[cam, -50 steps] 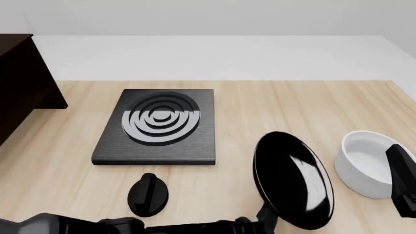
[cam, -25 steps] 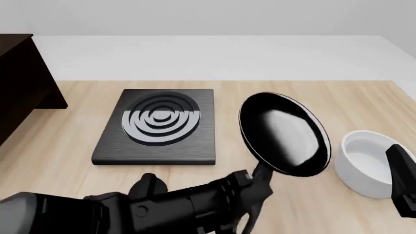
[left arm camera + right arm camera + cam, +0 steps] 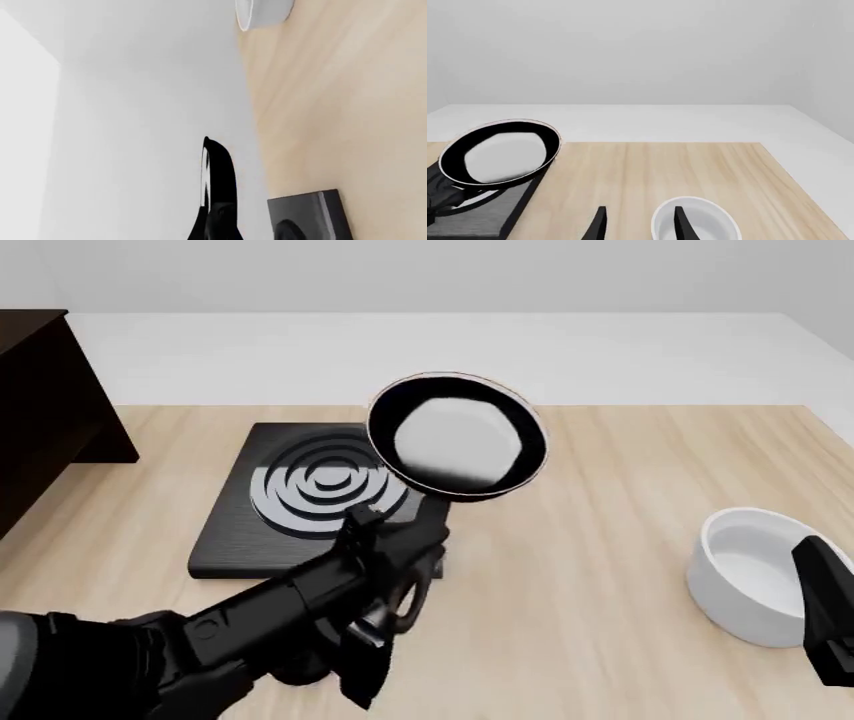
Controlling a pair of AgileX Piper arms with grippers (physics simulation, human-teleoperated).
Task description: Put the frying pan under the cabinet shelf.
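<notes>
Pale wooden table (image 3: 627,500) runs up to a plain white wall, and on it lies a square black stove plate with grey rings (image 3: 324,498). Above the far right corner of that plate hangs the round shallow black frying pan with a glossy pale grey inside (image 3: 457,436), lifted clear of the wood and tipped so that its inside faces the front camera. The left gripper (image 3: 400,530) holds it from below by the short handle, its jaws pinched on that handle, over the plate's near right edge. Well to the left of the plate, at the table's edge, stands the very dark brown wooden cabinet shelf (image 3: 47,410). Well to the right of the plate sits a deep white bowl (image 3: 750,575). The right gripper (image 3: 639,225) hovers beside that bowl with its fingers spread apart, holding nothing.
</notes>
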